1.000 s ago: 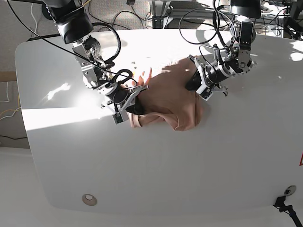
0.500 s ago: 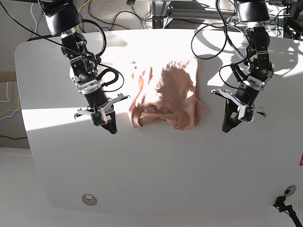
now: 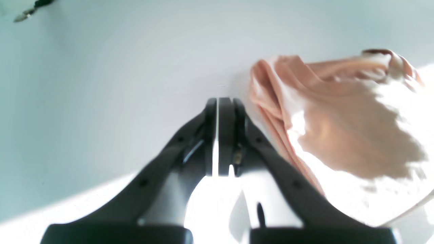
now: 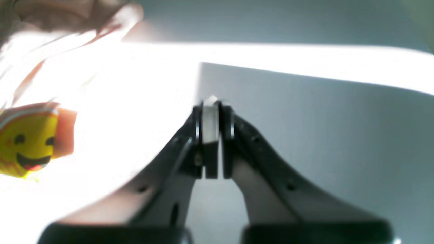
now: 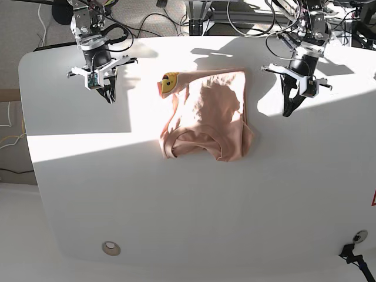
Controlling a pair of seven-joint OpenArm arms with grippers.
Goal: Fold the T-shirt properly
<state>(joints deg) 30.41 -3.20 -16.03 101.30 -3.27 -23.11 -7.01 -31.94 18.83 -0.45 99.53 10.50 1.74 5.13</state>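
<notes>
The salmon-pink T-shirt (image 5: 205, 114) lies as a wrinkled, roughly square bundle in the middle of the white table (image 5: 235, 205). Its ribbed neckline faces the front edge, and a yellow smiley print (image 5: 169, 81) shows at its far left corner. My left gripper (image 5: 288, 110) hangs shut and empty to the right of the shirt, clear of the cloth. In the left wrist view its closed gripper (image 3: 222, 101) points at bare table, with the T-shirt (image 3: 339, 128) off to the right. My right gripper (image 5: 110, 95) is shut and empty at the far left. In the right wrist view, left of that gripper (image 4: 212, 103), are the smiley print (image 4: 27, 145) and the T-shirt (image 4: 67, 13).
Strong sunlight and arm shadows cross the table. A round metal grommet (image 5: 111, 248) sits near the front left edge. A black clamp (image 5: 352, 255) sits at the front right corner. Cables and stands crowd the floor behind the table.
Both arms have let go of the shirt and pulled away from it, up toward the far side of the table. The shirt's smiley print now shows.
</notes>
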